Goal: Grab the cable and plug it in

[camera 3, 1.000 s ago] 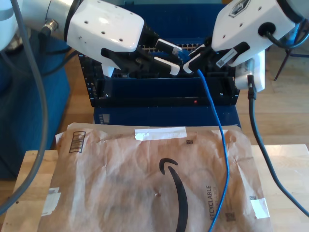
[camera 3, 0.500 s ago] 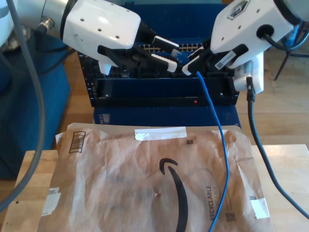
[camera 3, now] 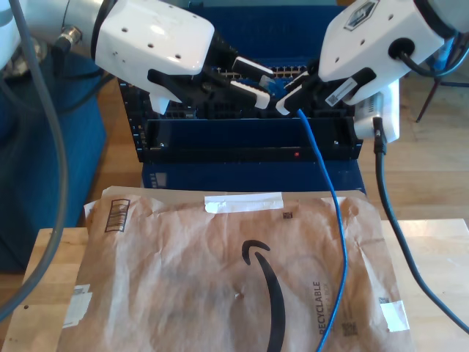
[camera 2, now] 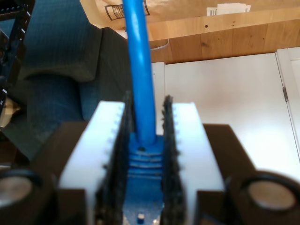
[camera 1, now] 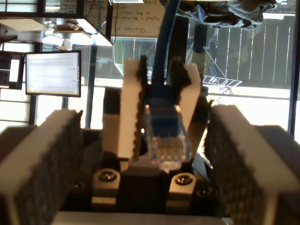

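Since a second ago, my first gripper [camera 3: 262, 84] has been drawn back a little toward the exterior view's left, so that its fingers no longer close around the plug [camera 1: 164, 140], and over the last half second it has hardly been shifted. Its jaws are partly open: in the first wrist view the grey pads [camera 1: 44, 159] stand well apart, with the plug seen between them and beyond them, untouched. My second gripper [camera 3: 289, 99] has been kept where it was, on the exterior view's right, clamped narrowly on the cable [camera 3: 333, 220] just behind the plug. In the second wrist view the blue boot [camera 2: 145, 159] is pinched between the two white fingers [camera 2: 93, 150], and the cable is seen leaving them straight outward. In the first wrist view the clear plug is pointed toward the camera, its contacts faintly visible. In the exterior view the two grippers are faced toward each other above a black rack [camera 3: 249, 143], on which a small red light [camera 3: 296, 155] is lit. From my second gripper the cable is hung downward in front of the rack, then laid across the exterior view's right part of a brown paper envelope [camera 3: 183, 279] and run off the picture's lower edge. The envelope is spread flat on a wooden table [camera 3: 440, 242].
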Motion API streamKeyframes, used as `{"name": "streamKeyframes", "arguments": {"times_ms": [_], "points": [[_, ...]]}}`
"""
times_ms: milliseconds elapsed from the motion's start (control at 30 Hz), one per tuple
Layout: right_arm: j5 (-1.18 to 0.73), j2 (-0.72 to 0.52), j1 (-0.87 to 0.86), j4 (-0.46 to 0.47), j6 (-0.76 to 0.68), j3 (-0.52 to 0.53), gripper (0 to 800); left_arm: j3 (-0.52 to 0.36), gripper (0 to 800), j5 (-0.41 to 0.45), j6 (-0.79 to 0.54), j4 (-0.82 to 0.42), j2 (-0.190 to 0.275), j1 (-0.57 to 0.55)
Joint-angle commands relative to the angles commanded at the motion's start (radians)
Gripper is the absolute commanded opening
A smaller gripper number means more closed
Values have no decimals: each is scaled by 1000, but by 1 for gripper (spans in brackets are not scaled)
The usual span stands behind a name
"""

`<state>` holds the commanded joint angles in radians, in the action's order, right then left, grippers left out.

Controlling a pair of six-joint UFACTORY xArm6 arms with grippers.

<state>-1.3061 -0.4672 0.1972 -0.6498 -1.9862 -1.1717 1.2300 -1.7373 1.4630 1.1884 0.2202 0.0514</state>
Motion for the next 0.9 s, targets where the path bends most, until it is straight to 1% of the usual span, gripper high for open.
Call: {"name": "streamKeyframes", "arguments": {"times_ms": [133,233,400,567,900], "points": [[0,2,0,0,0,0,14,0,344,0,0,2,0,0],[0,2,2,0,0,0,14,0,313,2,-2,0,0,0],[0,3,2,0,0,-2,14,-5,295,0,-18,5,2,0],[0,5,2,0,0,-2,14,-6,221,0,-31,17,3,2],[0,2,2,0,0,-2,14,-9,179,2,-32,15,3,5]]}}
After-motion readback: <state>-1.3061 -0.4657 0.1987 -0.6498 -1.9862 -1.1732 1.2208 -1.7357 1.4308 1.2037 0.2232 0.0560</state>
